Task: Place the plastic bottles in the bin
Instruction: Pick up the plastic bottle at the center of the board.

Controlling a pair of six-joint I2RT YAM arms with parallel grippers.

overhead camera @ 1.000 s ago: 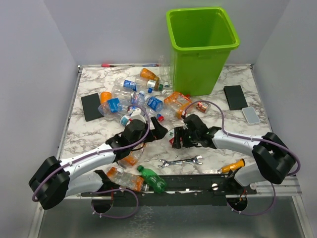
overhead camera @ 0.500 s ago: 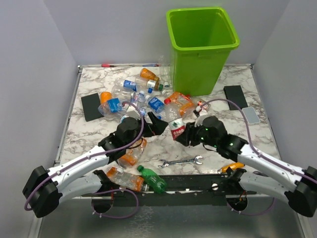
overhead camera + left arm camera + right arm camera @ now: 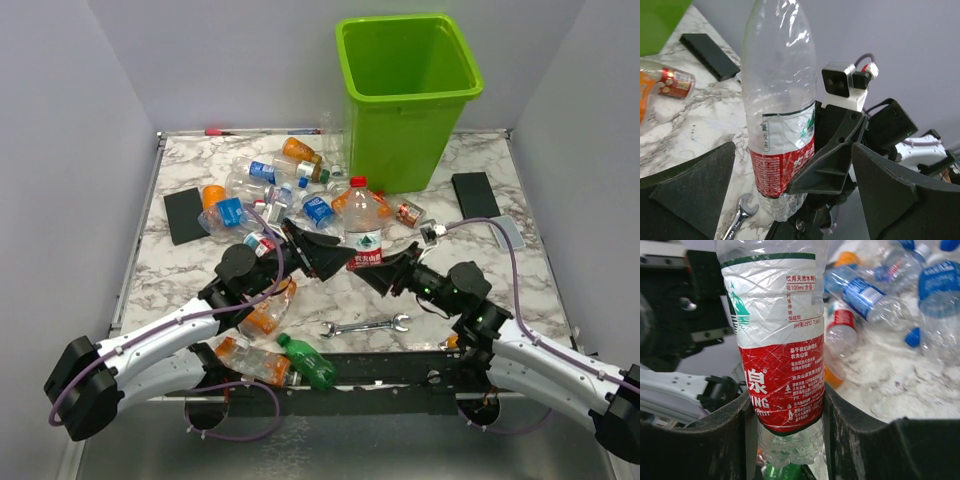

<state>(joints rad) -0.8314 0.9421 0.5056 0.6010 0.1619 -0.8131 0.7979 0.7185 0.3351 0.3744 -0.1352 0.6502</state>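
Clear plastic with a red label and red cap, the bottle (image 3: 364, 232) stands upright in the air. The right tool (image 3: 372, 268) clamps it low on the label, well short of the bin (image 3: 405, 100) at the far side of the bench (image 3: 160, 260). The left tool (image 3: 325, 255) gapes wide just beside it, gripping nothing. Between bottle and bin lie a crushed orange bottle (image 3: 340, 203) and a small can (image 3: 409, 213). More bottles (image 3: 265, 190) are heaped to the left, and two black pads (image 3: 184, 215) flank the clutter. A wrench (image 3: 365, 326) and a green bottle (image 3: 308, 362) lie near the arm bases. A second ago the right tool sat low over the bench, fingers wider apart, with the bottle down at bench level. Now it is closed and raised, and the left tool has shifted right.
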